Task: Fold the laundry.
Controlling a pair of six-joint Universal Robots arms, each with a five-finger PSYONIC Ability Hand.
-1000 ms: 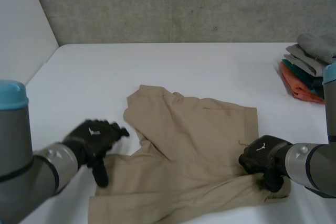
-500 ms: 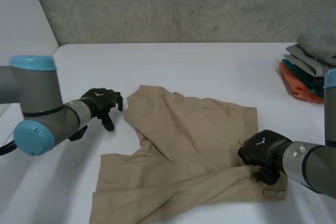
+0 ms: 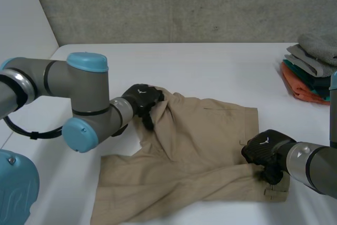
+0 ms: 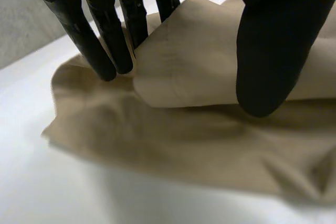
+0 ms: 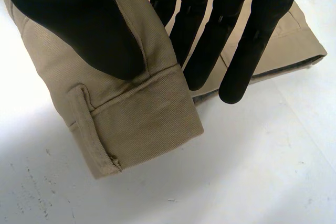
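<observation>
In the head view, tan shorts lie spread on the white tabletop. The left hand sits on their far left corner, where the cloth is bunched up. The right hand is on the near right corner, at the waistband. A pile of folded clothes sits well apart at the far right edge.

In the left wrist view, a raised flap of the shorts stands between the fingers and the thumb, which close on it from either side.

In the right wrist view, the thumb presses on top of the waistband corner with the straight fingers behind it, pinching the cloth. A belt loop shows just beside the thumb.
</observation>
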